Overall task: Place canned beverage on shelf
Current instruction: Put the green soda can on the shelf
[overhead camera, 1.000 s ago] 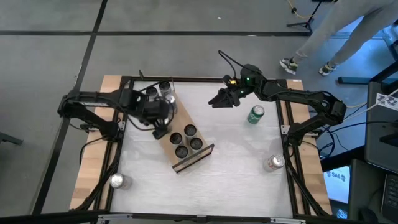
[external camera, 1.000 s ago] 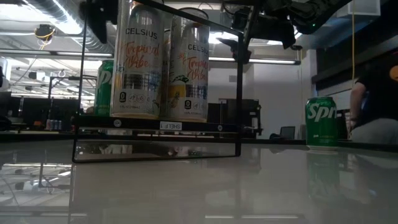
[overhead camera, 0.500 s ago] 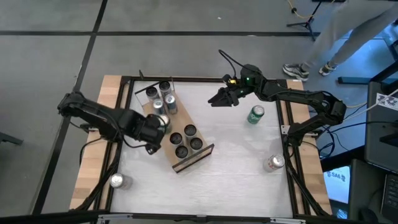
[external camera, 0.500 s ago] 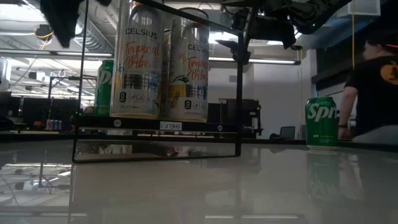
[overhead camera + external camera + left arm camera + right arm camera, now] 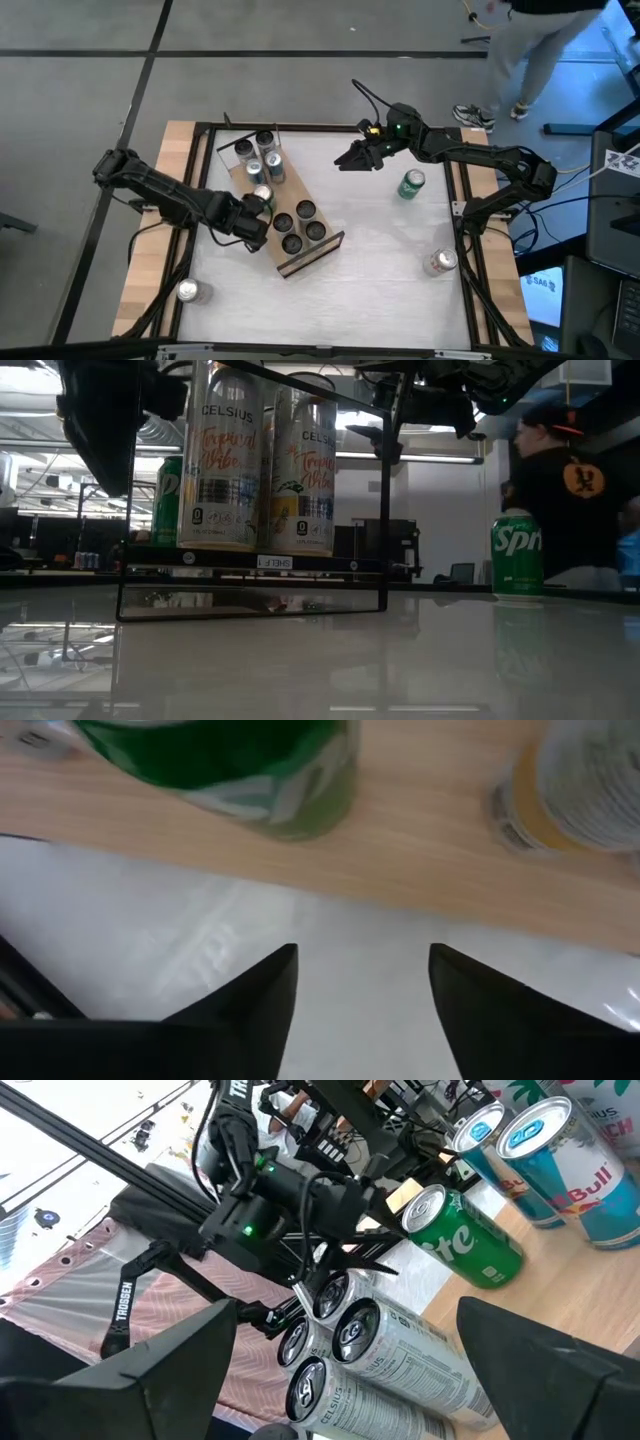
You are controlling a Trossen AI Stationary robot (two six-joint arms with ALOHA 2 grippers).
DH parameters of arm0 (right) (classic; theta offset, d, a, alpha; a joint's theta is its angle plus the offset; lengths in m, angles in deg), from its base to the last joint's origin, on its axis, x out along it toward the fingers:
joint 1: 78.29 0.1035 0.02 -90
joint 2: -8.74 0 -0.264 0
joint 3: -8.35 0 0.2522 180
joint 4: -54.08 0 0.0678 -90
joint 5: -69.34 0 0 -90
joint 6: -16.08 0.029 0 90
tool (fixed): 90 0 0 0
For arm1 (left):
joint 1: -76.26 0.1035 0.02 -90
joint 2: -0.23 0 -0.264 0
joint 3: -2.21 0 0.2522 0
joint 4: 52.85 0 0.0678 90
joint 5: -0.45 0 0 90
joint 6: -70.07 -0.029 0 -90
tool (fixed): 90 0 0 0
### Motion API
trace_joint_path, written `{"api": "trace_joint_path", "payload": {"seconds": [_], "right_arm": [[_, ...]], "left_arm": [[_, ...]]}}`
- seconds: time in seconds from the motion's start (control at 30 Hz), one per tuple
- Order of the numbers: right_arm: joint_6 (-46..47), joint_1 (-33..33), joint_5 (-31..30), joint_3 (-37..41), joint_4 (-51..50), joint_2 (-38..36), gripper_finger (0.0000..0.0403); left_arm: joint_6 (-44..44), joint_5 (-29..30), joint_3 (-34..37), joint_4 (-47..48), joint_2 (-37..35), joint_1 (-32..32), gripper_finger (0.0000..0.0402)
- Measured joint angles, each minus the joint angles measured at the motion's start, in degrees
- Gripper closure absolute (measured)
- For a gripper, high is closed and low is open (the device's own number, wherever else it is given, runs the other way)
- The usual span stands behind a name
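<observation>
The shelf point(image 5: 325, 247), a long light-wood board, lies slantwise at the table's middle left with several cans standing on it. One of these is a green can point(image 5: 262, 194) point(image 5: 230, 760). My left gripper point(image 5: 256, 214) point(image 5: 362, 982) hangs low over the white table beside the shelf's left long edge, next to the green can. It points down, open, with nothing between its fingers. My right gripper point(image 5: 349, 160) point(image 5: 350, 1380) hovers open above the far middle of the table. A green Sprite can point(image 5: 411, 184) point(image 5: 518, 555) stands on the table to the right of it.
A silver can point(image 5: 440, 262) stands near the table's right edge, and another point(image 5: 188, 291) stands on the white table near its left edge. Two tall Celsius cans point(image 5: 225, 460) fill the shelf's near end in the low view. A person point(image 5: 570, 490) stands beyond the table's far right.
My left gripper has moved off the shelf toward the table's near-left and sunk low beside the shelf's left edge. The green can that it covered now shows, standing on the shelf. The person behind the table has walked along.
</observation>
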State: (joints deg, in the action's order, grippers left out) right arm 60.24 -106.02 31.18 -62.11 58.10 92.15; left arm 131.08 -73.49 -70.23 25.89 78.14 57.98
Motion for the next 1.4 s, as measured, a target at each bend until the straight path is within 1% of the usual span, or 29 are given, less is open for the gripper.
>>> {"api": "trace_joint_path", "payload": {"seconds": [0.17,0.33,0.47,0.63,0.87,1.0,1.1,1.23,1.4], "right_arm": [[0.0,0.0,0.0,0.0,0.0,0.0,0.0029],[-0.3,0.0,0.0,0.0,0.0,0.0,0.0029],[-1.4,0.0,0.0,0.0,0.0,0.0,0.0029],[-1.4,0.0,0.0,0.0,0.0,0.0,0.0029],[-1.4,0.0,0.0,0.0,0.0,0.0,0.0029],[-1.4,0.0,0.0,0.0,0.0,0.0,0.0029],[-1.4,0.0,0.0,0.0,0.0,0.0,0.0029],[-1.5,0.0,0.0,0.0,0.0,0.0,0.0029],[-1.5,0.0,0.0,0.0,0.0,0.0,0.0029]], "left_arm": [[0.2,3.3,2.2,-1.7,0.0,0.0,0.0221],[0.3,3.7,4.3,-4.0,0.0,0.0,0.0258],[0.3,5.6,6.1,-6.7,0.0,0.0,0.0289],[0.0,9.5,7.0,-9.4,0.0,0.0,0.0326],[-0.1,14.5,7.0,-9.6,0.0,0.1,0.0370],[-0.7,16.3,7.0,-10.3,0.0,0.7,0.0389],[-4.0,16.9,7.0,-12.5,0.0,1.7,0.0399],[-7.8,17.5,7.0,-16.0,0.0,3.6,0.0400],[-9.2,17.6,7.0,-16.4,0.0,5.9,0.0401]]}}
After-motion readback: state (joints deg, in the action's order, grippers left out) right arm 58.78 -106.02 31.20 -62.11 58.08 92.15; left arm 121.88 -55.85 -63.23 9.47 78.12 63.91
